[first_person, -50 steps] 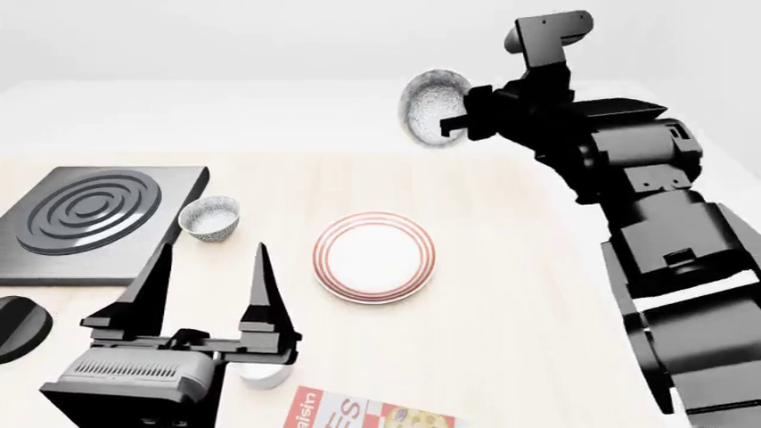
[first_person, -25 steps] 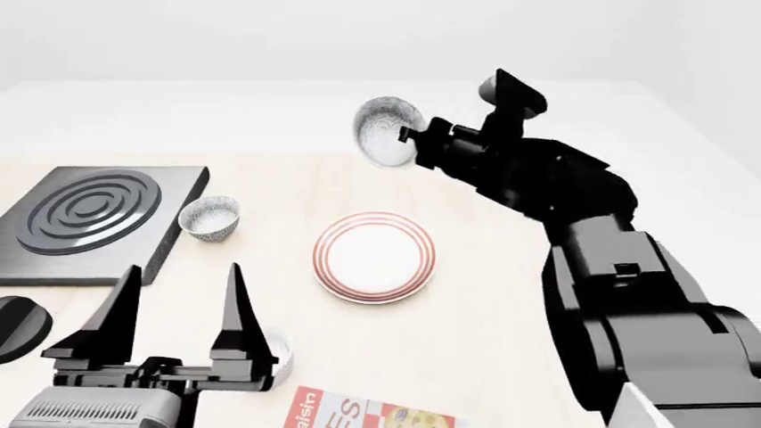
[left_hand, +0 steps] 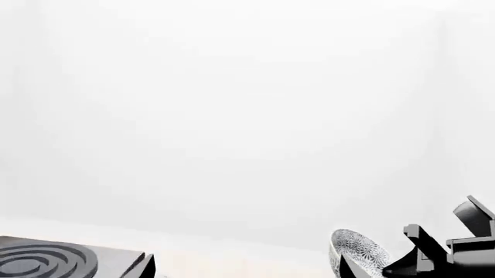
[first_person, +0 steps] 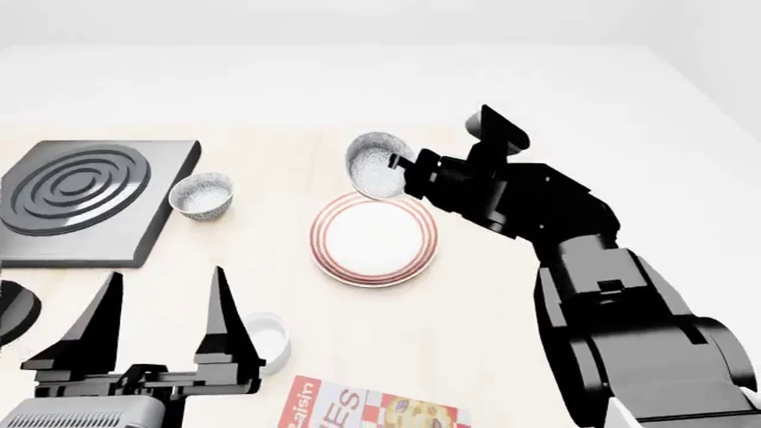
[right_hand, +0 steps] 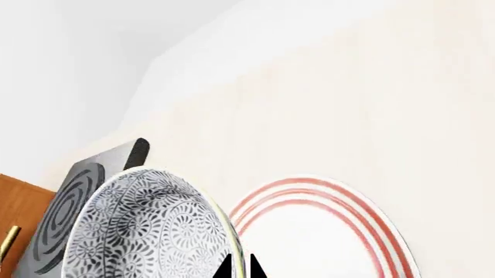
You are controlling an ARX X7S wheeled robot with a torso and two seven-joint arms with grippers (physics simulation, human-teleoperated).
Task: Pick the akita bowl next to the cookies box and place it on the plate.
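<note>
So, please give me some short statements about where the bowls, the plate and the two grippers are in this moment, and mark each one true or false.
1. The right gripper holds an akita bowl tilted on its side. True.
2. That bowl already rests flat on the plate. False: it is in the air, over the plate's far rim.
3. A second speckled bowl stands on the table beside the black stove plate. True.
4. The left gripper is shut on the small white cup. False: it is open and empty, with the cup beside its right finger.
5. The cookies box lies at the far edge of the table. False: it lies at the near edge, partly out of the head view.
</note>
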